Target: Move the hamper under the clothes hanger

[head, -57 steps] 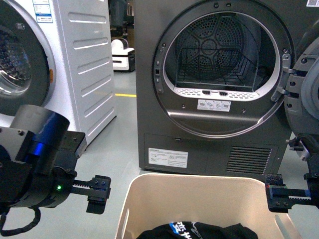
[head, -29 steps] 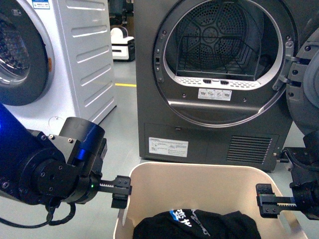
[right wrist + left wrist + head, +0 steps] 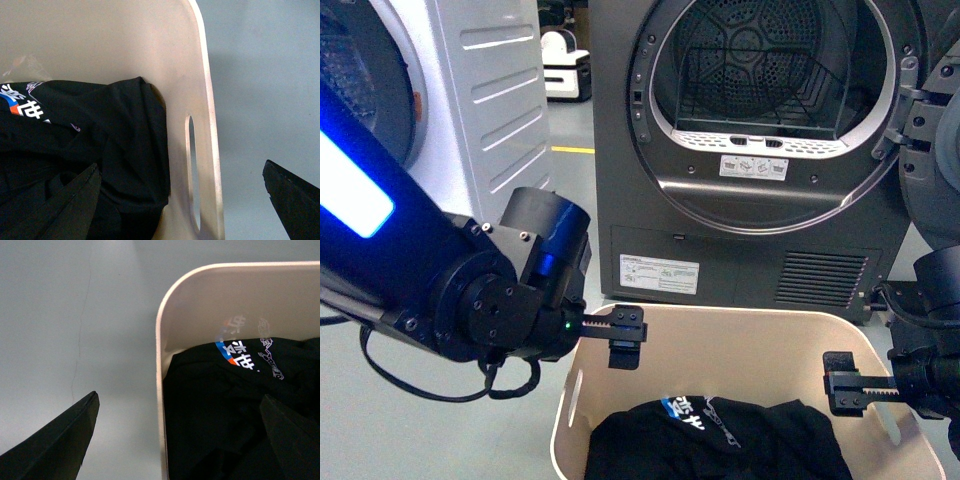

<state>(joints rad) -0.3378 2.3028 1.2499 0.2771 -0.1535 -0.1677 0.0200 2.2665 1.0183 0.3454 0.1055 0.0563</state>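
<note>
Black left hand (image 3: 179,397) astride hamper (image 3: 161,340) rim

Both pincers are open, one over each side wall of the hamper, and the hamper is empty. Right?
Not empty: the hamper holds a black garment, clearest in the front view. The left pincer and right pincer are open over its side walls.

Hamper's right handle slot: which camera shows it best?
Right wrist view: the slot shows full length in the hamper wall, between the open fingers of the right gripper. Front view shows it slanted, small. Left wrist view shows only the opposite corner.
</note>
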